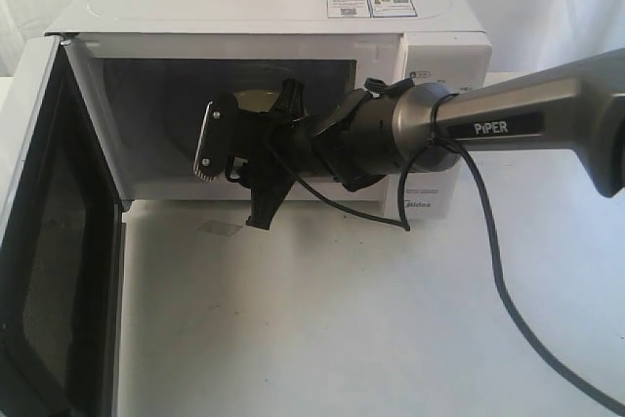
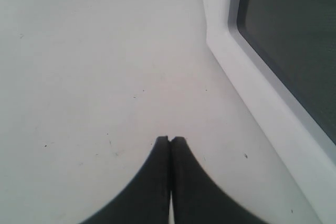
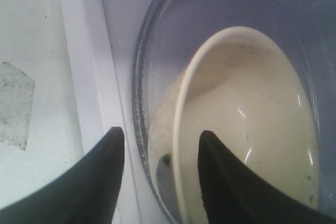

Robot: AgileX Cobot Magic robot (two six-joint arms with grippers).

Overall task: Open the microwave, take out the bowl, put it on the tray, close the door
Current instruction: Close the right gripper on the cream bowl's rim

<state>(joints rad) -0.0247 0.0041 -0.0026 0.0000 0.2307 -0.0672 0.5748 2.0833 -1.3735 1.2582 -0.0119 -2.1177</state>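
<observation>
While the left pincer (image 2: pixel 169 139) rests closed, the right pincer (image 3: pixel 161 131) straddles the bowl (image 3: pixel 247 129) rim, jaws apart.

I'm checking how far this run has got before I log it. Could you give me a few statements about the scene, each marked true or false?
1. The door of the microwave is swung open. True.
2. The bowl is out of the microwave. False: it sits inside, on the glass turntable.
3. The right gripper has one finger outside the bowl's rim and one inside it. True.
4. The left gripper is wide open. False: its fingers are pressed together, over the table beside the open door.
</observation>
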